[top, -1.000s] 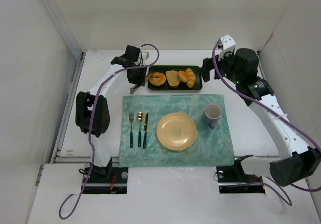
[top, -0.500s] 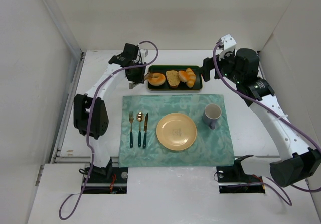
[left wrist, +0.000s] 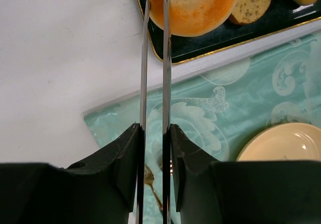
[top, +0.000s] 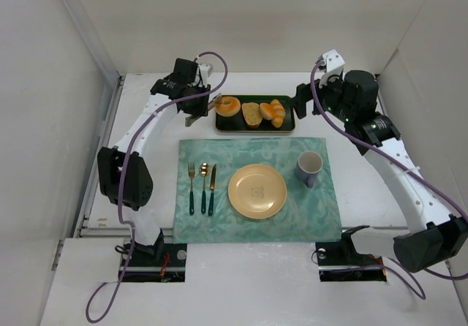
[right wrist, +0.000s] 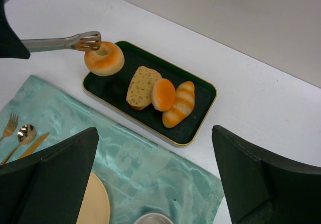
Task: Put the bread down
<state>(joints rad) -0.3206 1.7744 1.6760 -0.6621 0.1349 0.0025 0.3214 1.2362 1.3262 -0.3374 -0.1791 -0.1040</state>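
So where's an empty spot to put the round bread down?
The plate is bare, between the cutlery and the mug. The mat strip between the tray and the plate is free too. The tray is crowded: toast and rolls fill its middle and right, and the bread, pinched in the tongs, is at its left end.

- One ring-shaped bread, golden-orange
- One toast slice
- Two small orange rolls: one round roll, one striped long roll
- One dark green tray
- One yellow plate
- One mug
- One fork, one spoon, one knife
- One teal placemat
- One pair of tongs
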